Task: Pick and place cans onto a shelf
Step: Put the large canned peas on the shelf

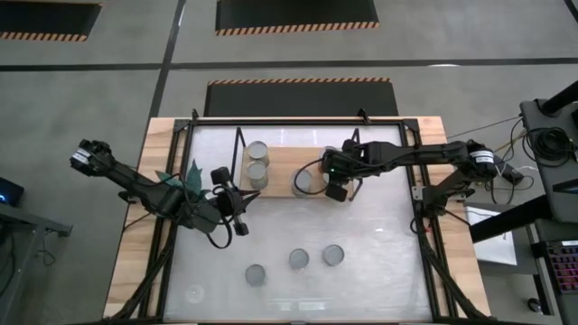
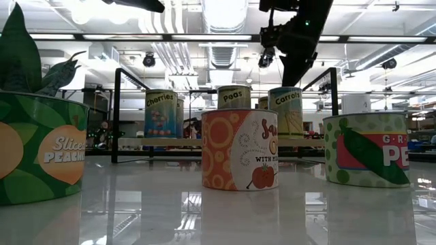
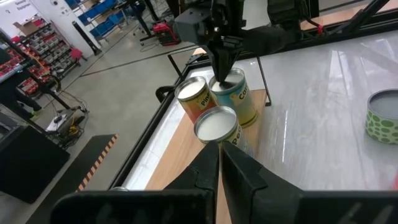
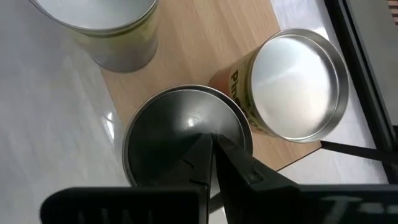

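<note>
The shelf (image 1: 282, 164) is a light-wood board in a black frame at the table's far middle. Two cans (image 1: 257, 161) stand on its left end. A second group stands to the right: a Carrots can (image 3: 241, 102), a Pineapple can (image 4: 297, 84) and one more can (image 1: 304, 182). Three cans stand upright on the table nearer me (image 1: 256, 274), (image 1: 299, 259), (image 1: 333, 255). My right gripper (image 4: 214, 146) is shut, right above the Carrots can's lid. My left gripper (image 3: 219, 158) is shut and empty, over the table near the shelf's near left side (image 1: 244, 202). My right gripper's shut fingertips (image 3: 222, 74) stand at the middle of the Carrots can's lid (image 4: 165, 127), coming from above and pointing down. I cannot tell whether they touch it. The can stands upright on the shelf board.
A teal plant (image 1: 176, 181) stands at the table's left, partly under my left arm. The shelf's black frame posts (image 2: 116, 116) rise beside the cans. In the low view the three table cans (image 2: 242, 150) stand in front of the shelf.
</note>
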You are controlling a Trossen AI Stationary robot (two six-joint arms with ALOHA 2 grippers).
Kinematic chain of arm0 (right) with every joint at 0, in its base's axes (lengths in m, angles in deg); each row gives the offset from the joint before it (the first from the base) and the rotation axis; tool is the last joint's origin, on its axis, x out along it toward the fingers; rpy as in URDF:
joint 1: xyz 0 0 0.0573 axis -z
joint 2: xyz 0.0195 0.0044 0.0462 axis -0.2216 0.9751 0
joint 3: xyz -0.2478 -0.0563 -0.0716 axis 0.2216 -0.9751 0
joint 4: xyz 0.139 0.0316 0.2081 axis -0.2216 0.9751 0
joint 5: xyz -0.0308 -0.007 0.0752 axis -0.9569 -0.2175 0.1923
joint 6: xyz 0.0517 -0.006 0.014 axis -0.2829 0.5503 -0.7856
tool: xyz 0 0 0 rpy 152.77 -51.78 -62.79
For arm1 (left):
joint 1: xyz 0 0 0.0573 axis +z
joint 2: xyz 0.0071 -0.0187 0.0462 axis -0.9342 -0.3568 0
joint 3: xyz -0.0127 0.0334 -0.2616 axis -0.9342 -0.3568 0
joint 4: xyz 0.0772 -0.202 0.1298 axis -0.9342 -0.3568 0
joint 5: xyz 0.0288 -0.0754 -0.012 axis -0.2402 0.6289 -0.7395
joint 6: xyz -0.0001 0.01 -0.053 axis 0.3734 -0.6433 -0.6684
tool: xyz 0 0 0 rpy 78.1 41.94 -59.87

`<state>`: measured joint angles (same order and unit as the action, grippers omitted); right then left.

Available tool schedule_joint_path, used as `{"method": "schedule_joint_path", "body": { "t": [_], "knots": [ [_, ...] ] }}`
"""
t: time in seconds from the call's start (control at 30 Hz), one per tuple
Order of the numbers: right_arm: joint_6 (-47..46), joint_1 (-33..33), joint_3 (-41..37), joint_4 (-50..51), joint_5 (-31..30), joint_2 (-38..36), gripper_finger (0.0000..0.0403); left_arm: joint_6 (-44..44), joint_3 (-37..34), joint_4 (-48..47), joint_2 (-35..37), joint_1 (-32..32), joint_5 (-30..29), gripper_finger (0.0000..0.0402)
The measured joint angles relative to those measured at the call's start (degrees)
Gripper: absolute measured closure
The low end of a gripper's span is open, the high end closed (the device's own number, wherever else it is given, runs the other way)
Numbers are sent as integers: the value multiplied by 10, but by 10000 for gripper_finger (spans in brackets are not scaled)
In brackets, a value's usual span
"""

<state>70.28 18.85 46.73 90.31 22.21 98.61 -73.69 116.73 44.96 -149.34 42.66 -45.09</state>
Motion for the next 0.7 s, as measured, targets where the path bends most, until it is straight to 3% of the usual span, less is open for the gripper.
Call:
{"method": "schedule_joint_path", "body": {
  "t": [0.43,0.7],
  "knots": [
    [17,-15,58,-2,-5,-5,390,0,0,0,0,0,0,402],
    [71,-41,50,-151,1,5,390,0,0,6,0,0,0,402]
  ]
}}
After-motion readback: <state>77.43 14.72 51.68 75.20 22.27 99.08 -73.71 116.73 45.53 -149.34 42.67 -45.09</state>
